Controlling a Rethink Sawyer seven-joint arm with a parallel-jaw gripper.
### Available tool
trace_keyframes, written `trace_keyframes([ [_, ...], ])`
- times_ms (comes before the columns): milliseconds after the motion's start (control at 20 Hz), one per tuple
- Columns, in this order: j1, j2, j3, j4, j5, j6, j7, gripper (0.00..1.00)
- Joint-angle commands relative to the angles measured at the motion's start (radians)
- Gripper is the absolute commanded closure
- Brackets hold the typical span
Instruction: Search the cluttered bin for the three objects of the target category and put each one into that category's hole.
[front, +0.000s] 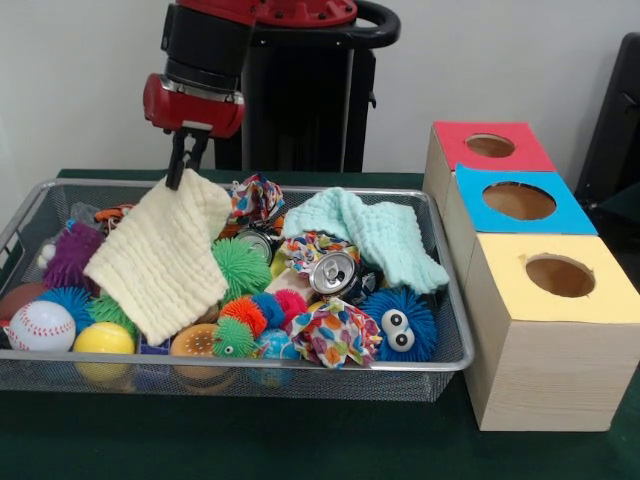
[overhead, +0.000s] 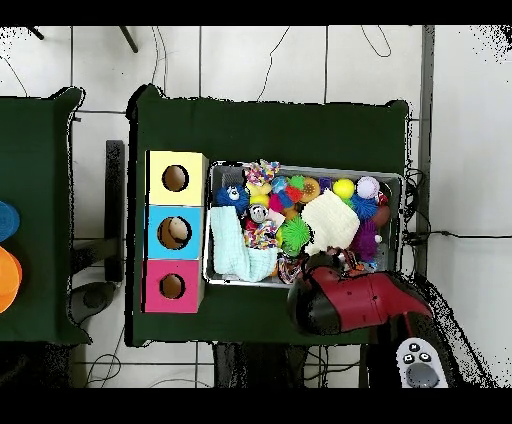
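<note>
The silver wire-mesh bin (front: 30, 215) (overhead: 395, 178) holds a heap of toys, cloths and cans. My gripper (front: 184, 172) hangs over the bin's far left part, shut on the top corner of a cream knitted cloth (front: 160, 255) (overhead: 330, 220). The cloth hangs lifted over the pile. A mint green cloth (front: 385, 235) (overhead: 235, 250) lies at the bin's right. The hole (front: 490, 145) (overhead: 172, 287) is in the red top of the farthest wooden box, apart from the gripper. In the overhead view the arm (overhead: 350, 300) hides the gripper.
A blue-topped box (front: 520, 202) and a yellow-topped box (front: 558, 276) stand in line with the red one, right of the bin. In the bin are a crushed can (front: 333, 272), a baseball (front: 40, 325), a yellow ball (front: 103, 338), spiky balls and patterned scrunchies.
</note>
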Motion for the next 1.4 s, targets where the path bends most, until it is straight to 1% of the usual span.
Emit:
trace_keyframes([
  [50,-0.056,0.004,0.076,0.065,0.006,-0.015,0.072,1.0],
  [200,-0.075,-0.022,0.108,0.101,0.028,0.003,0.065,1.0],
  [250,-0.09,-0.037,0.129,0.12,0.04,0.012,0.059,1.0],
  [350,-0.091,-0.068,0.135,0.14,0.052,0.034,0.054,1.0],
  [450,-0.063,-0.105,0.108,0.142,0.059,0.056,0.063,1.0],
  [600,-0.065,-0.15,0.124,0.155,0.084,0.097,0.042,1.0],
  [750,-0.065,-0.205,0.147,0.172,0.131,0.155,0.011,1.0],
  [850,-0.052,-0.23,0.15,0.171,0.156,0.19,0.001,1.0],
  [1050,-0.049,-0.253,0.181,0.171,0.2,0.218,-0.012,1.0],
  [1250,-0.056,-0.252,0.215,0.169,0.254,0.236,0.003,1.0],
  [1400,-0.052,-0.254,0.227,0.163,0.274,0.253,-0.001,1.0],
])
